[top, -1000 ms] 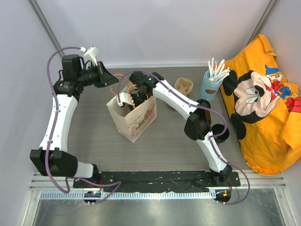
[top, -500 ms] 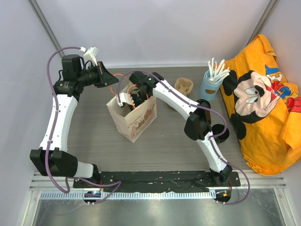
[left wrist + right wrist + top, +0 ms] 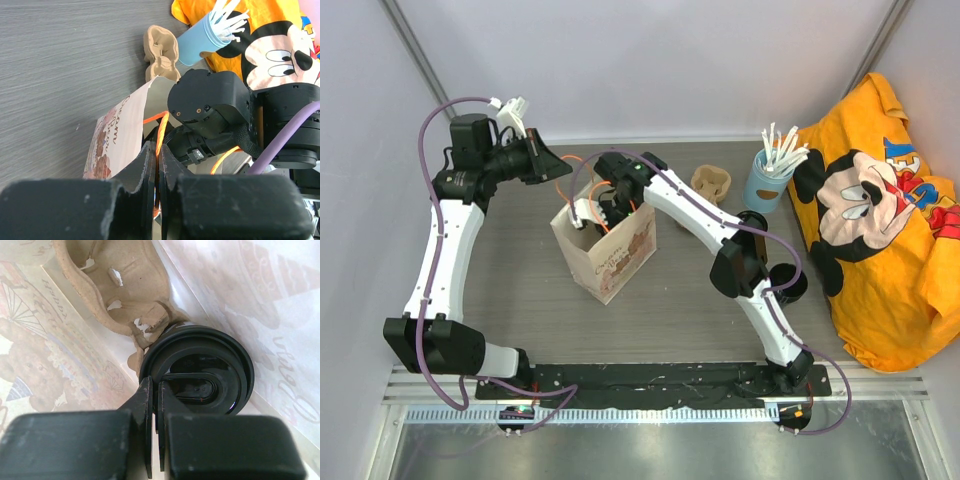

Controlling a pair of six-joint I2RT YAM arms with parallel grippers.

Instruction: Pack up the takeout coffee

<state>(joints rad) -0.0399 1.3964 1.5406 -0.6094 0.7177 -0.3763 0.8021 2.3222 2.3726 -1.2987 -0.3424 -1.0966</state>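
My right pincer [image 3: 154, 390] is down inside the tan printed paper bag [image 3: 612, 258], and its two black fingers are pressed together on the near rim of the takeout coffee [image 3: 210, 352], a small cup closed with a round black lid. One finger sits inside the rim and the other outside. The cup is low in the bag, close against the bag's printed wall on one side. On the other side it touches the torn edge of a moulded brown cardboard carrier [image 3: 115, 280] that also lies in the bag. I cannot tell whether the cup sits in one of its wells. My left pincer [image 3: 157, 155] is clamped on the thin orange handle [image 3: 161, 127] of the bag, just above the bag's open mouth, with the cord running up between the closed fingers. From above, the bag stands upright near the middle of the grey wood-grain table [image 3: 520, 300], between my two arms. A second small cardboard carrier [image 3: 710, 183] lies on the table behind the bag. Just beside it stands a light blue cup of white sticks [image 3: 767, 182]. An orange cartoon-mouse cloth [image 3: 880, 250] is heaped along the right side, and a round black cup [image 3: 790, 284] sits by my right arm's elbow.
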